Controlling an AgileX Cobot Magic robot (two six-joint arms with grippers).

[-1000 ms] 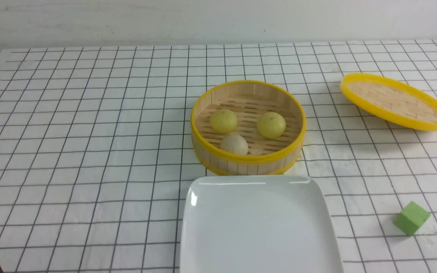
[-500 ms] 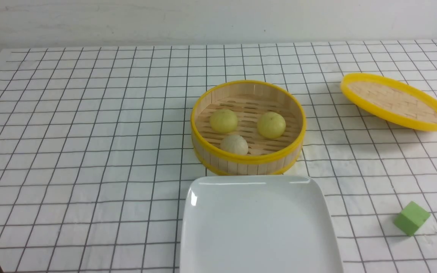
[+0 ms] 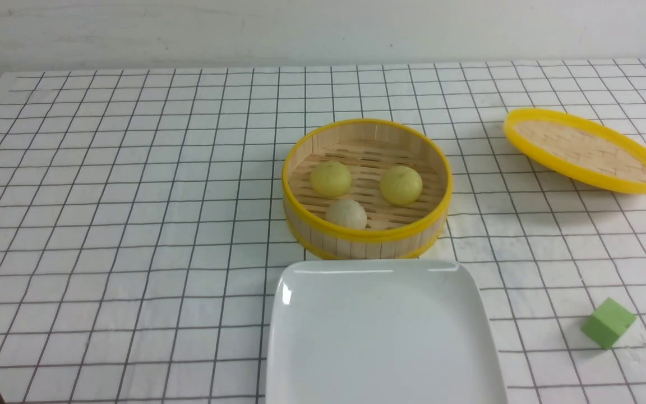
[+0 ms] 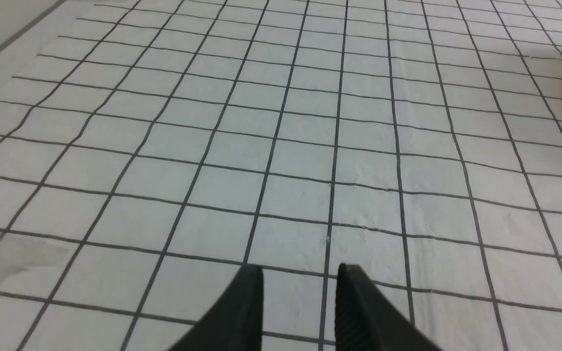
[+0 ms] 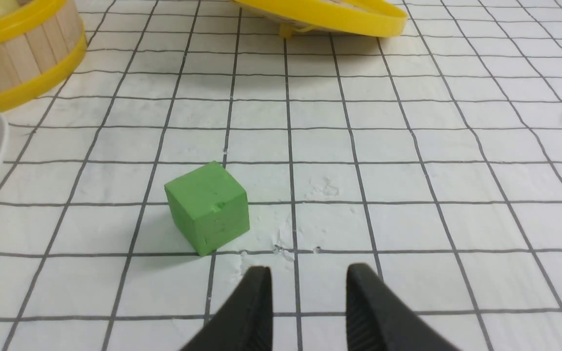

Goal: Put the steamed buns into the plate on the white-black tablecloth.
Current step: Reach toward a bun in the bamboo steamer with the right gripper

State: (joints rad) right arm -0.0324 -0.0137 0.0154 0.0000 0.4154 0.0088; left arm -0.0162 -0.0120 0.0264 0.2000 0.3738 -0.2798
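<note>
Steamed buns, three in number, sit inside the round bamboo steamer [image 3: 368,247]: one pale yellow bun [image 3: 331,179] toward its far left side, a second yellow bun [image 3: 401,186] toward its right side, and one off-white bun [image 3: 346,214] at the near left, close to the steamer's near wall. The steamer has a yellow rim, slatted floor and upright wall, and stands on the tablecloth [image 3: 132,224], right of the cloth's middle and nearer the far edge than the plate is. The plate [image 3: 384,336], white and square with rounded corners, lies just in front of the steamer, toward the near edge of the cloth; its near side runs out of the front view. The plate bears no bun. A bamboo lid [image 3: 586,148] with a yellow rim rests tilted toward the far right corner of the cloth, its woven face showing. One green cube [image 3: 609,323] lies toward the near right corner, well apart from the plate. The cloth is white with thin black grid lines and slight wrinkles. Left gripper [image 4: 300,268]: jaws spread, nothing between the fingers. Right gripper [image 5: 309,268]: jaws likewise spread, nothing held, with the cube near and untouched.
</note>
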